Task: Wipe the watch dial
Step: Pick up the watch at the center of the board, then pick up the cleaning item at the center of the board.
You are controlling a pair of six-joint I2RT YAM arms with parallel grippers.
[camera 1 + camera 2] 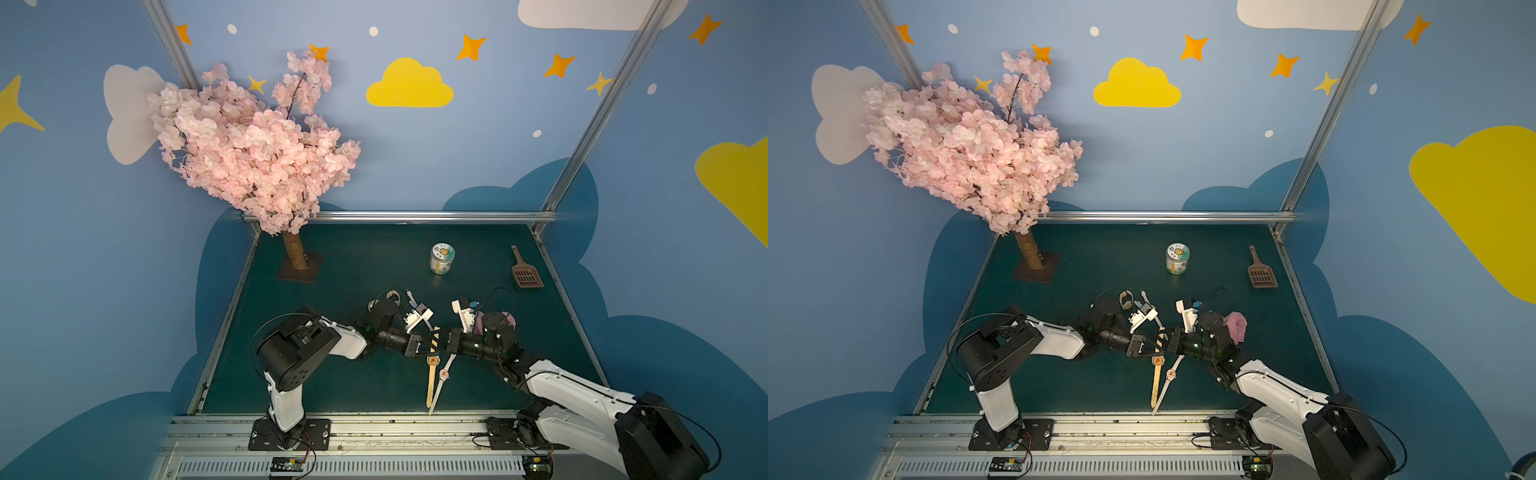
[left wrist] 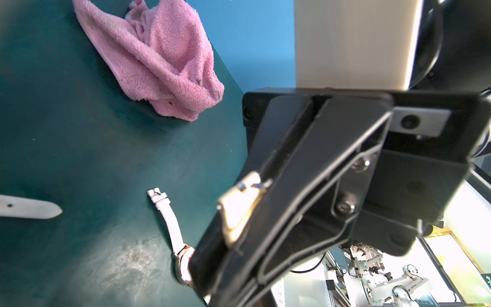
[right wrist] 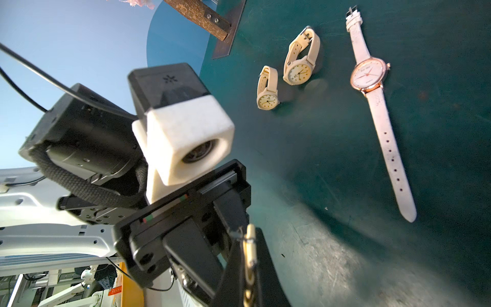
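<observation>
Blue walls painted with clouds and stars close in a dark green table [image 1: 332,374], with a pink blossom tree [image 1: 249,153] at its far left corner. The tan watch [image 1: 433,360] is mid-table towards the front, between the two arms. Its long axis runs far to near, almost straight at the front rail, with the buckle end far, the pointed tip near and the dial facing up. The right gripper [image 1: 441,345] is clamped on the strap [image 2: 239,212] by the buckle, which is lifted off the table. The left gripper [image 1: 428,351] meets the same strap just above the dial from the opposite side; whether it pinches cannot be made out. A white watch [image 1: 444,375] lies just beside, nearly parallel. A pink towel [image 2: 159,58] lies beyond the right wrist.
</observation>
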